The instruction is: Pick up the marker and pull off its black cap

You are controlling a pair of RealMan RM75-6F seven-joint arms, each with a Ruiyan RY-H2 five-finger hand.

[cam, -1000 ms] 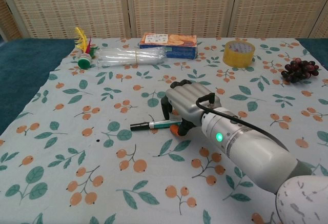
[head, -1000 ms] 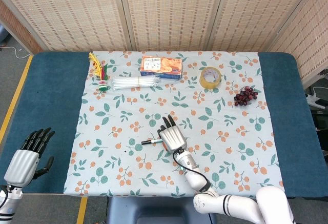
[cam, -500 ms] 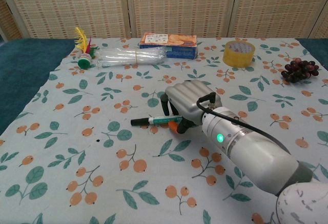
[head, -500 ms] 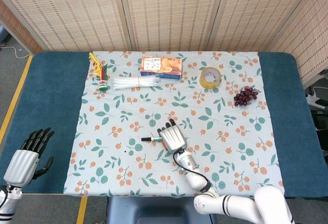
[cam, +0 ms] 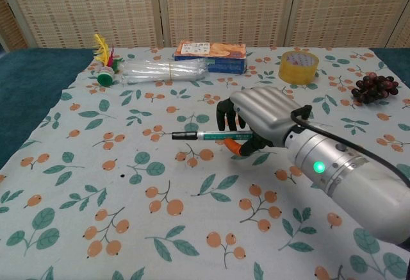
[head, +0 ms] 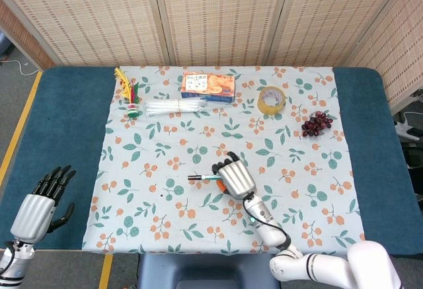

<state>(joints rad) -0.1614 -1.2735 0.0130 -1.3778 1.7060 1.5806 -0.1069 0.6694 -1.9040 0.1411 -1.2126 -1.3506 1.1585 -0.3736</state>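
The right hand (cam: 264, 121) gripped the slim green-barrelled marker (cam: 214, 136), black cap (cam: 183, 136) pointing to 9 o'clock (clear of the cloth); the left hand (head: 41, 206) held nothing, fingers spread.

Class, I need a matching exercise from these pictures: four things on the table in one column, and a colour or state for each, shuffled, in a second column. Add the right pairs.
Column 1
1. marker
2. tape roll
3. grapes
4. left hand

Column 2
A. dark purple, near the cloth's right edge
B. holds nothing, fingers apart
C. held in the right hand, black cap pointing left
D. yellow, lying flat by the snack box

Pairs: 1-C, 2-D, 3-A, 4-B
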